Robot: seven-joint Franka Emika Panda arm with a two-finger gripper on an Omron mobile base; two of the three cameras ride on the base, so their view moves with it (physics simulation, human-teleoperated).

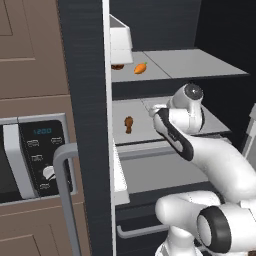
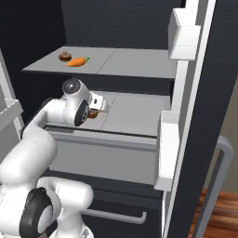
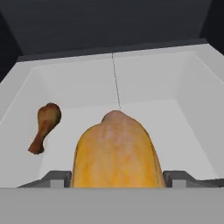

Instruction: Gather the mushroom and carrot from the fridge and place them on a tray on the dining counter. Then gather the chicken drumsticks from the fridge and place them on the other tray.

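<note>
Golden drumstick (image 3: 116, 151) sitting between the gripper (image 3: 117, 178) fingers
Claw is grasping it; second drumstick (image 3: 44, 126) lying at nine o'clock.

matt golden drumstick (image 3: 116, 153); smooth white fridge shelf (image 3: 175, 87); wood-grain cabinet (image 1: 30, 50).

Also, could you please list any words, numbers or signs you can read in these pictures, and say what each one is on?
"12:00": teal digits on the display of the microwave beside the open fridge, in the left base view.
The pale button symbols on the microwave's control panel: too small and blurred to read.
I can read nothing else, neither in the fridge nor on the arm.
</note>
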